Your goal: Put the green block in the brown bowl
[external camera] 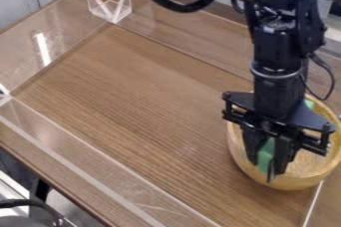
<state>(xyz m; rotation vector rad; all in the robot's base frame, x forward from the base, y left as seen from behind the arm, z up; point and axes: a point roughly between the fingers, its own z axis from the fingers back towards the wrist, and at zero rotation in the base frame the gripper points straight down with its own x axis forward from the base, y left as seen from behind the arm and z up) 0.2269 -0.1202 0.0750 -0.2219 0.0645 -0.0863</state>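
The brown bowl (309, 175) sits at the right front corner of the wooden table. My black gripper (273, 161) points steeply down into the bowl. Its fingers are shut on the green block (285, 153), which stands on end between them, inside the bowl's rim. The block's lower end reaches near the bowl's floor; whether it touches I cannot tell. The arm hides the back part of the bowl.
A clear acrylic wall (80, 161) rims the table (120, 92). A clear triangular stand (107, 4) is at the back left. The table's right edge runs just beyond the bowl. Black cables hang at the top right.
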